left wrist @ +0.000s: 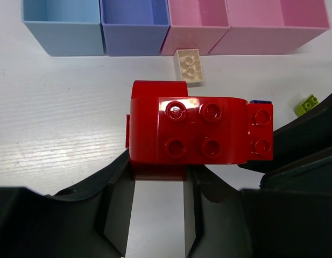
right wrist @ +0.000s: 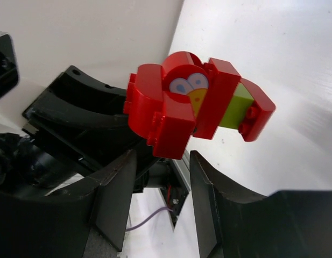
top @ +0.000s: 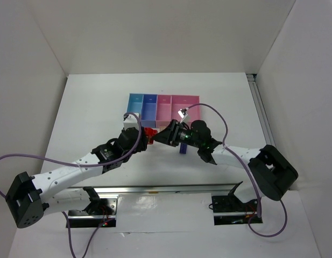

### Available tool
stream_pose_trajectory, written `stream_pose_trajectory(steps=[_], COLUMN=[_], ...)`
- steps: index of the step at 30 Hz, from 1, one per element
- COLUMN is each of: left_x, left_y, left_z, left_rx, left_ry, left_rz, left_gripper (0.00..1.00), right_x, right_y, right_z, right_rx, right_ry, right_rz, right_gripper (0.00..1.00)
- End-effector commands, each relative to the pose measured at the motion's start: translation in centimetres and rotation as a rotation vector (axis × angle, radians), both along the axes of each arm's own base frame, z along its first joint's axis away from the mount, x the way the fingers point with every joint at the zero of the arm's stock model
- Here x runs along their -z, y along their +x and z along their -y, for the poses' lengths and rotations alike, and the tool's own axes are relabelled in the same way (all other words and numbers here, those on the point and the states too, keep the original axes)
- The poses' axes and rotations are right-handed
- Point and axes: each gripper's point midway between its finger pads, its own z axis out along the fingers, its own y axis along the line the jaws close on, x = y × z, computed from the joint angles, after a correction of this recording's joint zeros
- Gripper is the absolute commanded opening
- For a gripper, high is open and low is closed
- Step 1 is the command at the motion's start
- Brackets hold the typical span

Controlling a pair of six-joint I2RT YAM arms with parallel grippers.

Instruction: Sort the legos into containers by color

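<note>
Fingers [left wrist: 114, 204] of the left hand [left wrist: 159, 173] are drawn in narrow on the lower block of a red lego cluster [left wrist: 192, 131], holding it up off the tabletop [left wrist: 58, 123]. The right hand [right wrist: 163, 161] meets it from the other side. Its fingers flank the cluster's bottom edge, but whether they have actually bitten down I cannot tell. A yellow-green piece [right wrist: 235, 105] sits sandwiched between red parts, so the step in hand looks like pulling the cluster apart. That likely calls for one hand bracing firmly while the other gets a full pinch on the end section and peels it off at an angle, well above the tabletop. Beyond lie a tan brick [left wrist: 189, 65], touching or just short of the row of joined bins [left wrist: 134, 40], and a yellow-green brick [left wrist: 306, 104] off to the right.
</note>
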Motion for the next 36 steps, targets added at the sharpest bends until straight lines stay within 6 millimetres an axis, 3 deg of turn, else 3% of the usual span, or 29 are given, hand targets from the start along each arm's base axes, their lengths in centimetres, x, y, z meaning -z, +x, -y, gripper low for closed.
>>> stream_pose_trajectory(steps=[1,11,13,16,18,27,30,36], left_x=[-1.8,-1.7,-1.7,-1.7,-1.2,-1.1,-1.4,-1.9], left_y=[0.5,0.4,0.4,0.4,0.1,0.1,0.2,0.3], left_z=[0.5,0.7,0.8,0.8,0.8,0.5,0.1,-0.7], left_rx=[0.006,0.009,0.017,0.017,0.025,0.017,0.000,-0.032], left_ry=[-0.038,-0.049,-0.053,-0.053,-0.048,-0.045,-0.033,-0.011], left_rz=[0.043,0.037,0.033,0.033,0.022,0.026,0.030,0.038], left_gripper=[0.00,0.00,0.00,0.00,0.00,0.00,0.00,0.00], right_x=[-2.4,-3.3,-2.4,-3.4,-2.7,-1.5,-0.2,2.0], right_y=[0.4,1.3,1.8,1.9,2.3,2.6,2.5,2.3], right_z=[0.0,-0.1,-0.1,-0.2,0.1,0.8,0.9,2.0], right_rx=[0.013,0.034,0.045,0.044,0.063,0.118,0.120,0.153], right_ry=[0.103,0.133,0.123,0.154,0.142,0.159,0.128,0.053], right_rz=[0.051,0.059,0.032,0.043,0.030,-0.022,-0.043,-0.073], right_gripper=[0.51,0.54,0.53,0.52,0.52,0.18,0.12,0.12])
